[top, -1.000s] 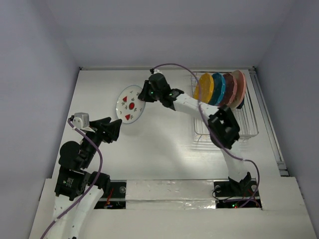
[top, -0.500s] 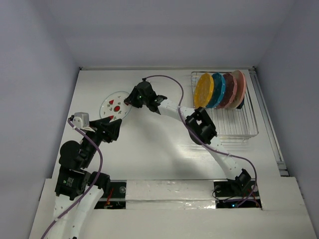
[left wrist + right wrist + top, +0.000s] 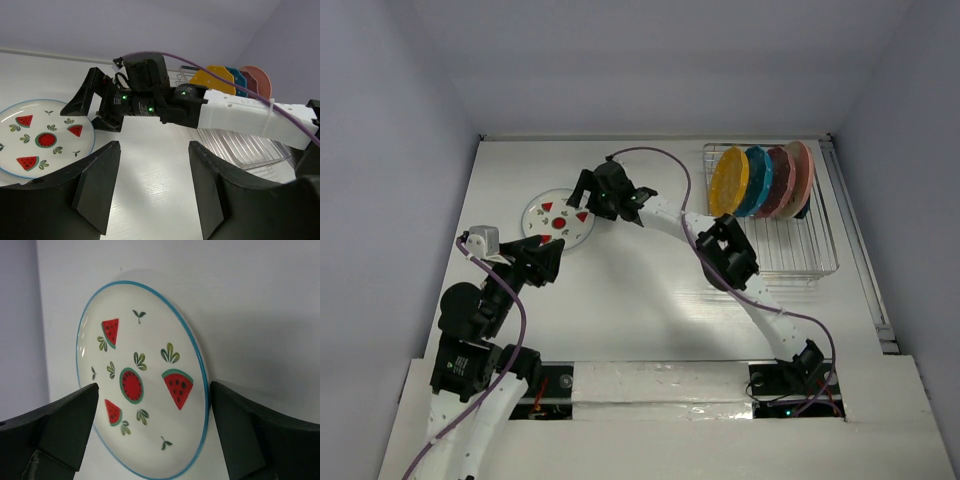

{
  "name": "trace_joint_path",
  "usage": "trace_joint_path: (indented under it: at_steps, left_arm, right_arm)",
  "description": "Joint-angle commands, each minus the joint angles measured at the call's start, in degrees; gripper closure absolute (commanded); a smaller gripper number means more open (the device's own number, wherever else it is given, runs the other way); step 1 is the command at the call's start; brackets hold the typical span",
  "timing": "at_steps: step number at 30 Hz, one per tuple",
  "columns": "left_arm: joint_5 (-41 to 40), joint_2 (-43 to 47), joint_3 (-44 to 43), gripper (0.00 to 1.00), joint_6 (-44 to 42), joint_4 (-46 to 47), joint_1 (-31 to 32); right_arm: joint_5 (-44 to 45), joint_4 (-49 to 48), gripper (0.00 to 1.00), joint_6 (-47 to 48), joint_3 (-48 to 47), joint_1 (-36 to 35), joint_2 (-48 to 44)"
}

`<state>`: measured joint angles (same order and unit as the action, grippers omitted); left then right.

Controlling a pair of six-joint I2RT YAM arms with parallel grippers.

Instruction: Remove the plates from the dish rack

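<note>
Left gripper (image 3: 154, 146) near watermelon plate (image 3: 40, 150)

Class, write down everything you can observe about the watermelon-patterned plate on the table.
The plate is round, white and glossy like glazed ceramic, with a thin blue rim, red watermelon slices and green sprigs. It seems to lie flat, face up, on the white table, left of centre. The open right gripper hovers at its far-right edge, not gripping it.

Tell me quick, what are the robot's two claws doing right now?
Left gripper: open, holding nothing.
Right gripper: open, over the watermelon plate, not gripping it.
</note>
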<state>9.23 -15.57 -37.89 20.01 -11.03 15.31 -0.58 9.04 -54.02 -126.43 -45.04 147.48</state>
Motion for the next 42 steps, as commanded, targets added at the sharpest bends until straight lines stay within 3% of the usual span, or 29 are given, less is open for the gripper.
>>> trace_joint_path:
  at_steps: [1, 4, 7, 9, 11, 12, 13, 15, 19, 20, 21, 22, 23, 25, 34, 39, 42]
  left_arm:
    - [1.0, -0.2, 0.4, 0.46, 0.0, 2.2, -0.2]
    - [1.0, -0.2, 0.4, 0.46, 0.0, 2.3, -0.2]
    - [1.0, -0.2, 0.4, 0.46, 0.0, 2.3, -0.2]
    - [1.0, -0.2, 0.4, 0.46, -0.1, 2.2, -0.2]
    - [1.0, -0.2, 0.4, 0.46, -0.1, 2.3, -0.2]
    - [1.0, -0.2, 0.4, 0.46, -0.1, 2.2, -0.2]
    - [1.0, -0.2, 0.4, 0.46, -0.1, 2.3, -0.2]
    - [1.3, 0.0, 0.4, 0.48, -0.1, 2.5, -0.2]
    - [1.8, 0.4, 0.6, 0.62, -0.1, 2.9, -0.2]
    - [1.6, 0.5, 0.4, 0.70, -0.2, 2.8, -0.2]
    - [1.1, 0.5, 0.4, 0.73, -0.2, 2.3, -0.2]
    - [0.6, 0.5, 0.2, 0.75, -0.3, 2.1, -0.2]
    - [-0.2, 0.6, 0.2, 0.76, -0.2, 2.0, -0.2]
    - [-0.1, 0.5, 0.2, 0.76, -0.2, 1.9, -0.2]
    - [0.3, -0.2, 0.3, 0.65, -0.1, 2.1, -0.7]
    - [0.1, 0.1, 0.4, 0.64, -0.1, 2.1, -1.2]
    - [0.3, 0.0, 0.4, 0.63, -0.1, 2.1, -1.2]
  right_arm:
    - [8.7, 6.2, 0.03, 10.0, -1.4, -0.1, -9.3]
    - [15.9, 10.7, 0.00, 15.3, -0.8, -0.1, -10.9]
    - [16.0, 13.1, 0.01, 20.3, -0.1, -0.1, -13.2]
    - [17.1, 13.9, 0.08, 24.3, 2.7, -0.1, -18.0]
    - [21.1, 13.3, 0.67, 26.8, 9.7, 0.5, -23.3]
    - [22.7, 13.1, 0.87, 28.5, 12.8, 1.2, -29.8]
    - [23.8, 12.8, 1.00, 29.2, 16.0, 3.3, -33.3]
    - [25.5, 11.0, 1.00, 32.2, 26.8, 5.8, -40.7]
    - [28.3, 10.9, 0.99, 34.6, 40.8, 13.6, -59.7]
    - [28.6, 11.5, 0.96, 34.8, 42.7, 16.3, -62.0]
    - [28.9, 11.8, 0.90, 35.4, 44.5, 17.3, -63.9]
    - [29.0, 12.1, 0.61, 35.5, 47.0, 18.4, -66.4]
    - [28.6, 12.8, 0.46, 35.7, 48.0, 19.3, -67.1]
    - [27.5, 12.4, 0.34, 36.3, 50.2, 22.2, -67.6]
    - [19.5, 11.6, 0.35, 38.2, 43.7, 27.9, -56.9]
    - [22.3, 11.3, 0.40, 37.7, 41.6, 29.2, -51.4]
    - [22.1, 9.6, 0.51, 38.0, 41.5, 29.2, -51.0]
